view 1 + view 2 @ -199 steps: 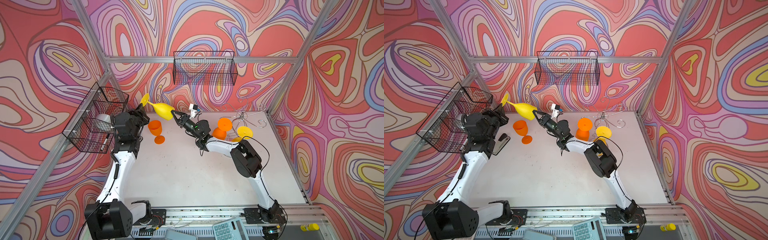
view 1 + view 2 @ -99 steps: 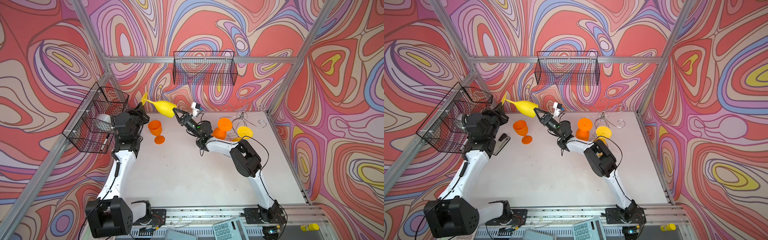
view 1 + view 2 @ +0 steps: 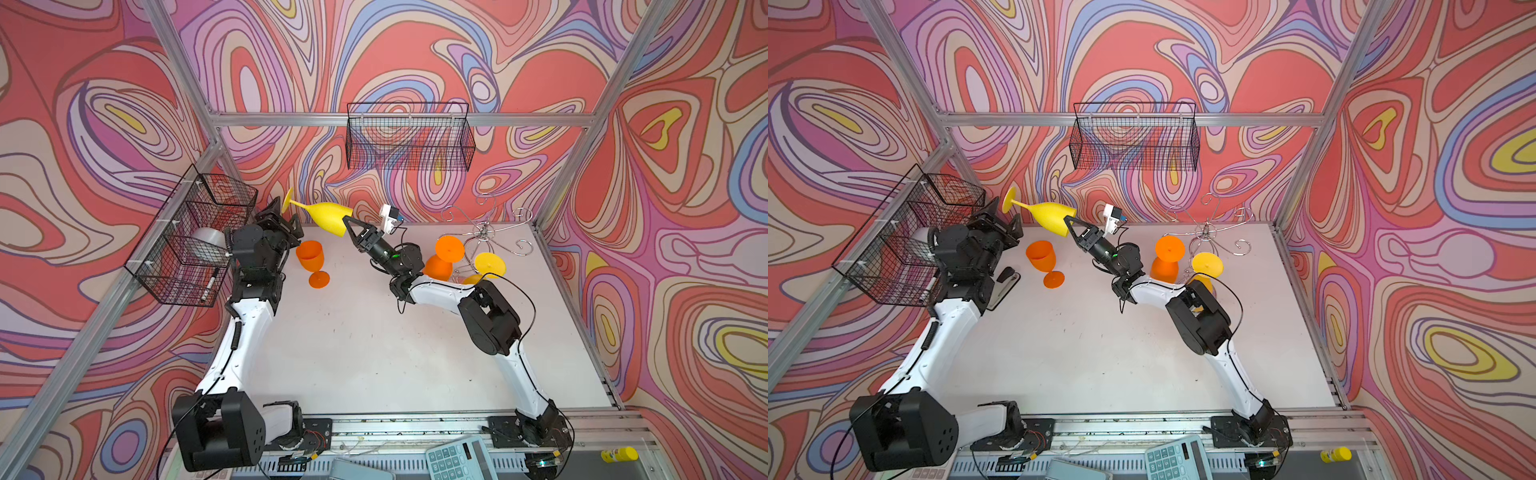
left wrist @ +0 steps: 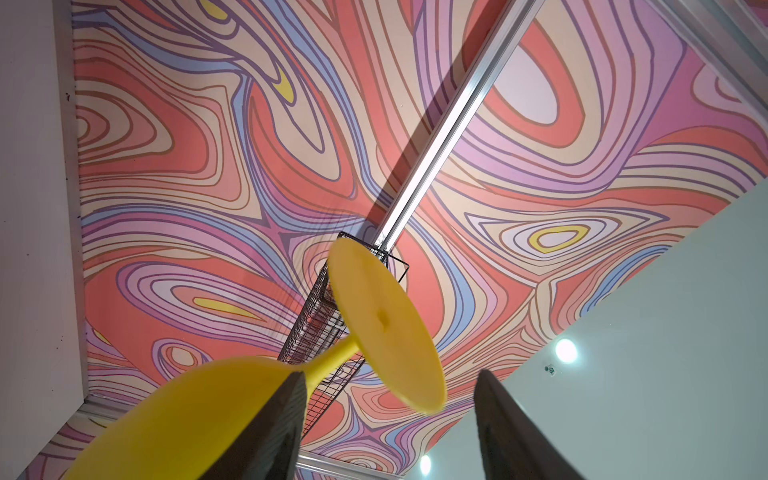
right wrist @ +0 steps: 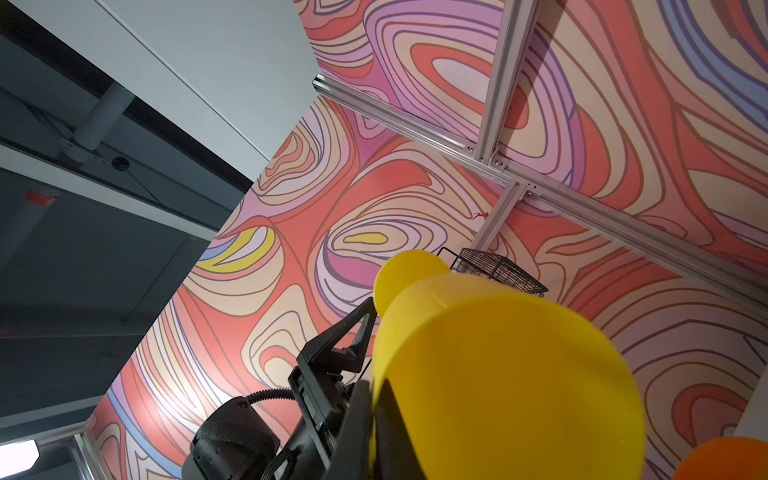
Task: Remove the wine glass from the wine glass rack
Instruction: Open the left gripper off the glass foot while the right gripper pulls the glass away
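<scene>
Top views: mid-air handover, removal all but done

In both top views the yellow plastic wine glass lies sideways in the air above the far edge of the white table, towards its far left corner. It is well apart from the chrome wire wine glass rack at the far right corner. The right gripper is clenched on the bowl's rim, and the left gripper sits at the stem end. An orange plastic goblet stands upright below. By the rack, an orange glass and a second yellow glass sit foot-up; whether they hang from hooks is hard to tell.

Left wrist view: the jaws stand released and apart, with the stem and round foot ahead of them. Contact is unclear.

Right wrist view: the yellow bowl fills the lower middle of the frame, and the pinch itself is mostly cut off.

Next, probably, the left gripper must back clear before the right sets the glass down upright.
</scene>
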Robot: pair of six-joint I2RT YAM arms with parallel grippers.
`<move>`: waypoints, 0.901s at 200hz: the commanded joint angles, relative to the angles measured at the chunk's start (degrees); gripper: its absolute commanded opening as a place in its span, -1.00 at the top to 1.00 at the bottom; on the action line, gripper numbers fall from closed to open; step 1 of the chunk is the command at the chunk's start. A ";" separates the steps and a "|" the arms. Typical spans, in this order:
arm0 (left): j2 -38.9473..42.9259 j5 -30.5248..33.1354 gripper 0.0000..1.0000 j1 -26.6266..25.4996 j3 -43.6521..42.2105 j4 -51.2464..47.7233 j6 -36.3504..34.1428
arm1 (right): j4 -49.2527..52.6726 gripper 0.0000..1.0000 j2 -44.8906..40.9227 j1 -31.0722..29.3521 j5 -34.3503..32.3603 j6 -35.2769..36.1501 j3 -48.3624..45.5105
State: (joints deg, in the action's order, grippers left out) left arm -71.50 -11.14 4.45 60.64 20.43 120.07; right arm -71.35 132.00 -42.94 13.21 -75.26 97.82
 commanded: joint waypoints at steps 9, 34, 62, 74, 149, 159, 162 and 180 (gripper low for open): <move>-1.31 -3.58 -0.40 0.38 2.33 1.95 1.53 | -1.05 1.00 -0.69 -0.08 0.06 1.00 -1.12; -1.57 -6.37 -0.54 0.38 5.21 -0.74 -4.99 | -0.03 1.00 -1.35 -0.08 -0.11 1.51 -1.99; -0.15 -9.39 -0.75 0.96 10.39 -9.30 -16.90 | 2.88 1.00 -3.18 -0.04 -0.58 4.29 -3.58; 0.63 -10.42 -0.79 0.99 12.70 -13.18 -22.30 | 4.77 1.00 -4.29 -0.04 -0.87 5.42 -4.50; 4.02 -13.15 -0.93 1.22 20.06 -29.80 -46.87 | 18.14 1.00 -11.99 -0.64 -4.95 19.74 -8.45; 4.35 -13.01 -0.93 1.24 21.05 -32.12 -50.00 | 19.87 1.00 -12.82 -0.71 -5.90 21.89 -8.70; 4.43 -12.98 -0.93 1.26 21.35 -32.86 -50.98 | 20.50 1.00 -13.15 -0.74 -6.23 22.57 -8.82; 4.77 -13.15 -0.93 1.26 22.79 -37.00 -56.17 | 23.68 1.00 -14.80 -1.02 -8.04 26.67 -9.10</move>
State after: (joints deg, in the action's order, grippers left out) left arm -68.18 -23.53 5.32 80.75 -8.38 75.11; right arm -53.65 120.44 -43.33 8.62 -57.06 89.67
